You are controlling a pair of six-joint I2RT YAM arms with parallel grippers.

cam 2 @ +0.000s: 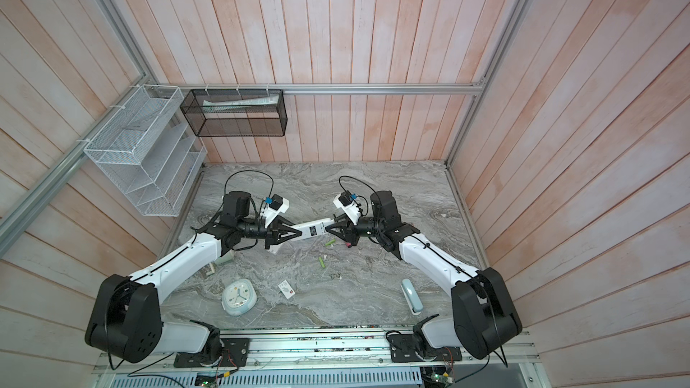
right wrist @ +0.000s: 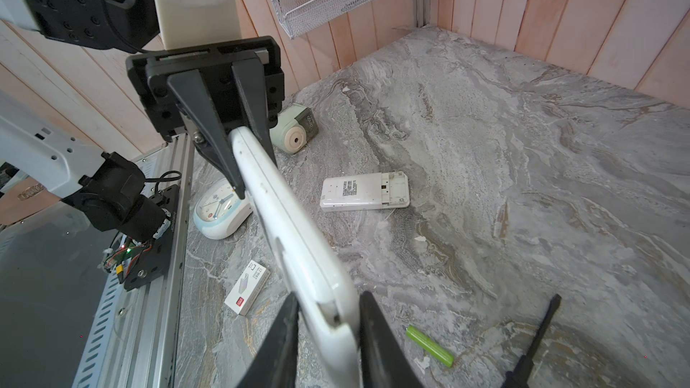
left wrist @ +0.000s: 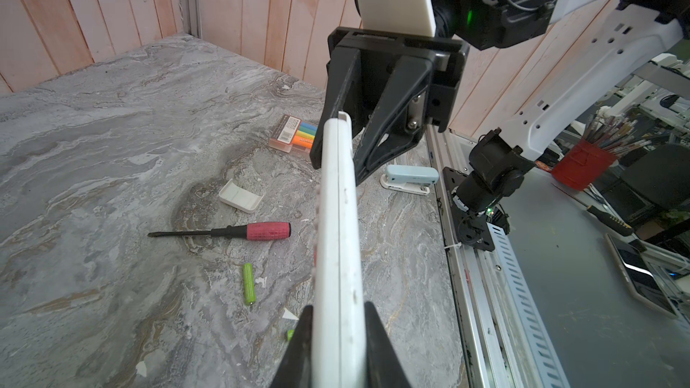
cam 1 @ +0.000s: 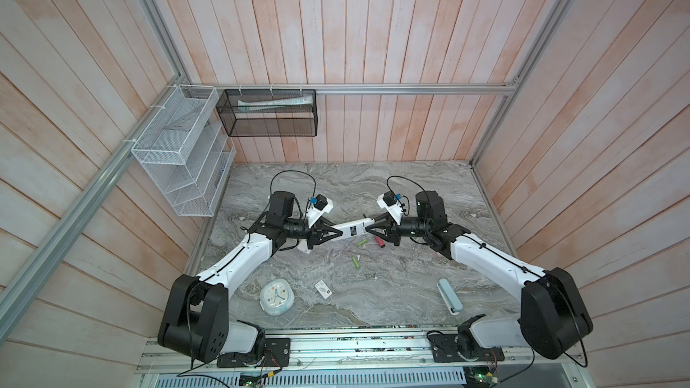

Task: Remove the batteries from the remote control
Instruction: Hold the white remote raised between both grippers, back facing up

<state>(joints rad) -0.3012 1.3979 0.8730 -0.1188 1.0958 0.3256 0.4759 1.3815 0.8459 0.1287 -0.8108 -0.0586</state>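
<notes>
**Above mid-bench: remote control held between both arms**

Over the middle of the bench [cam 1: 410, 188] the white remote control [cam 1: 351, 232] hangs clear of the surface, lying left to right. The left jaws are closed on its left end, pressing both broad faces. The right jaws are closed around its right end, and both fingers appear to touch it. Two batteries [cam 1: 361, 243] lie loose on the bench, just on the near side of the held remote control. A red-handled screwdriver [left wrist: 231, 232] and a detached white cover [left wrist: 241, 195] lie close by. A second remote [right wrist: 364, 192], its open compartment showing no cells, rests at left. Whether the held remote control still carries cells cannot be told from these views.

Judged step: opening or emptying the held remote control. To do it well, let the left jaws serve as the fixed anchor while the right jaws do the work. Keep the compartment face turned downward and low over bare bench, so freed cells drop a short way and do not roll toward the near edge. Avoid pinching across the compartment, which would trap the cells.
</notes>
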